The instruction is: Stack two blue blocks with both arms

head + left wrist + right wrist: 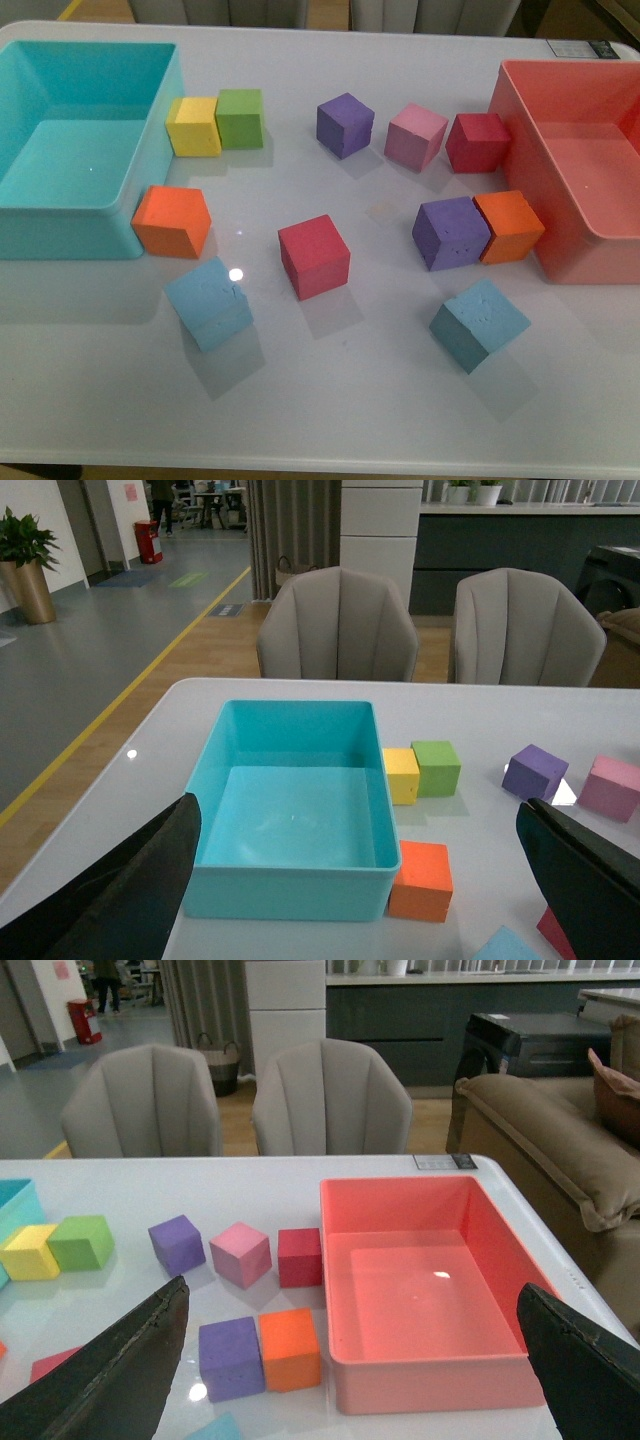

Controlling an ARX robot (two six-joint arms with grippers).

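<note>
The sky blue block lies on the white table at front left, tilted; a corner of it shows in the left wrist view. The darker teal-blue block lies at front right; a corner shows in the right wrist view. Neither arm shows in the front view. My left gripper is open and empty, high up and well short of the turquoise bin. My right gripper is open and empty, high up and well short of the pink bin.
A turquoise bin stands at far left, a pink bin at far right. Between them lie yellow, green, two purple, pink, two red and two orange cubes.
</note>
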